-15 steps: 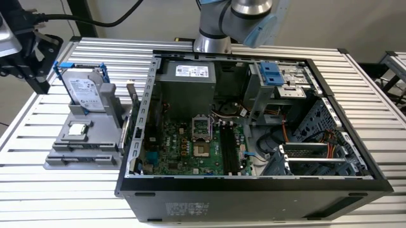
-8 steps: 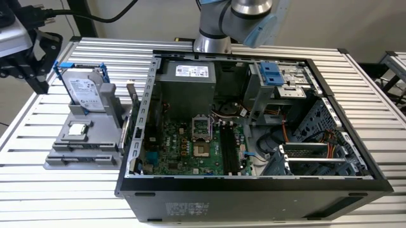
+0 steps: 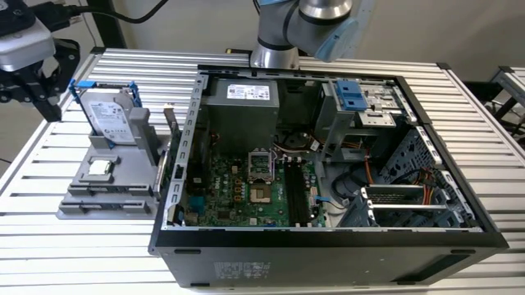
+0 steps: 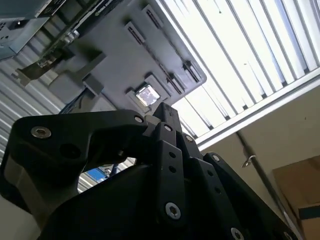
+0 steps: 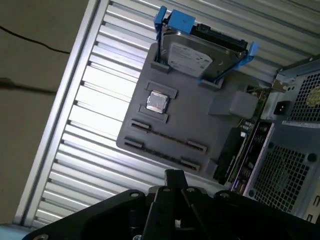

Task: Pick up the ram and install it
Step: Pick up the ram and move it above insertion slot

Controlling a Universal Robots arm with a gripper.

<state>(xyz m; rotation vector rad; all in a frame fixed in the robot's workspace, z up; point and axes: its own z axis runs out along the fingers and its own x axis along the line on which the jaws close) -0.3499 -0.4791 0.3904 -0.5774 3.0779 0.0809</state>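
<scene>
Your gripper (image 5: pixel 175 176) hangs with its fingers pressed together, holding nothing. Just past them in the first wrist view, the ram (image 5: pixel 167 136) sits on edge in the grey holder (image 5: pixel 192 117). The holder lies at the exterior view's left, beside the open computer case (image 3: pixel 328 241).

Bright, even light w/ glare on table slats (image 4: pixel 235 40).
</scene>
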